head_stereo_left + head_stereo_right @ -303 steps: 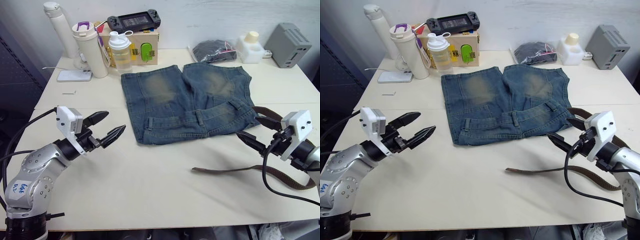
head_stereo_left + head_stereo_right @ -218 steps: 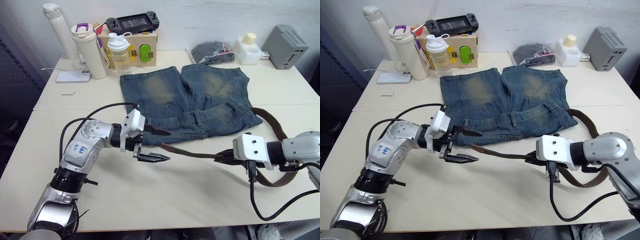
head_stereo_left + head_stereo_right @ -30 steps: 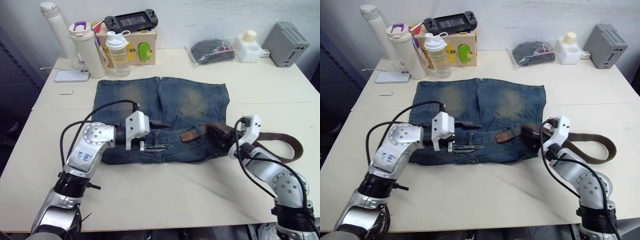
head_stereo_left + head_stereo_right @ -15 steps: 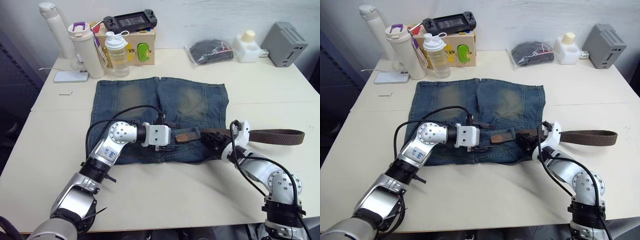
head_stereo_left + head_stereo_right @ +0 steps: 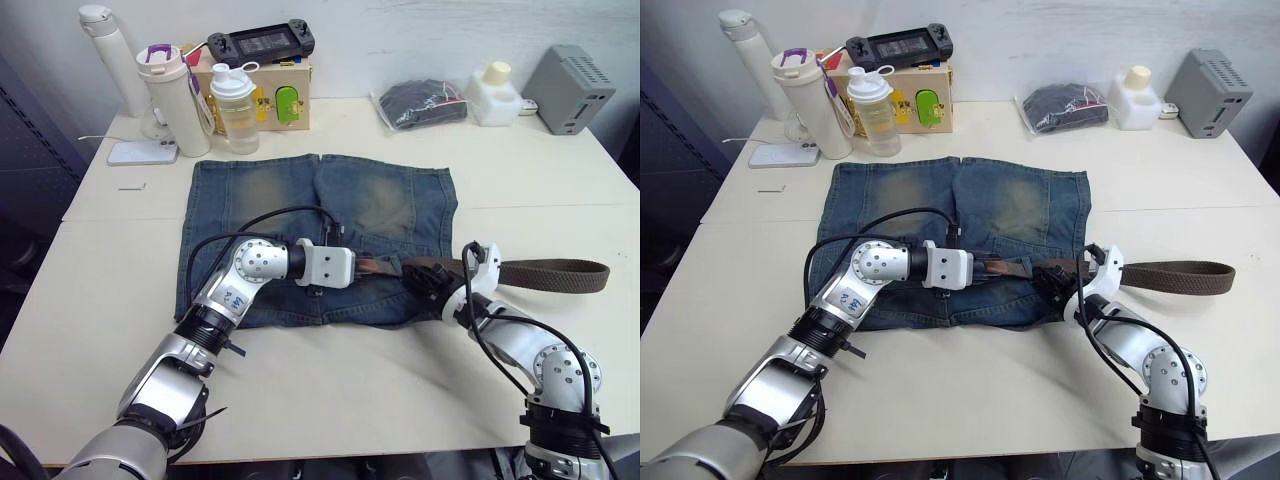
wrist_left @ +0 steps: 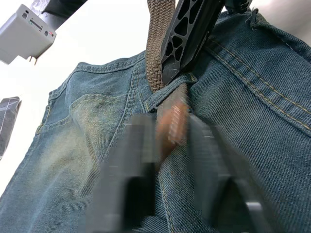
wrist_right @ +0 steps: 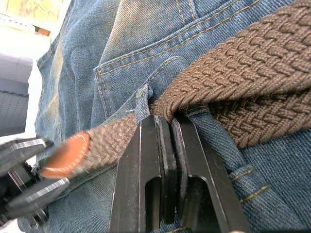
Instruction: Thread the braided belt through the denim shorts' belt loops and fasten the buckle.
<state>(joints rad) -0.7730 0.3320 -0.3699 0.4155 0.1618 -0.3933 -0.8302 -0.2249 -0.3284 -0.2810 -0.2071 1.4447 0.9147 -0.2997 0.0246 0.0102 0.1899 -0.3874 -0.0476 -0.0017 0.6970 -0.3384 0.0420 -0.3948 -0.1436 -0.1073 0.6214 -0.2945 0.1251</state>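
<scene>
The denim shorts (image 5: 270,200) lie flat mid-table, waistband toward me. The braided belt (image 5: 550,272) runs from the right across the table onto the waistband and passes under a belt loop (image 6: 170,90). Its brown leather tip (image 6: 171,124) sticks out past the loop. My left gripper (image 5: 362,270) lies on the waistband, its blurred fingers (image 6: 131,160) shut on that tip from both sides. My right gripper (image 7: 163,121) is shut, its fingertips against the loop where the belt enters. I cannot tell whether it pinches cloth. The buckle is hidden.
Along the far edge stand two tall bottles (image 5: 170,85), a shaker bottle (image 5: 233,95), a wooden box (image 5: 290,90) with a game console (image 5: 260,42) on top, a bagged black bundle (image 5: 425,100), a white container (image 5: 497,85) and a grey box (image 5: 575,85).
My left gripper has slid right along the waistband to the leather tip and closed on it. The belt's loose part on the right has straightened. The right gripper stays shut at the loop.
</scene>
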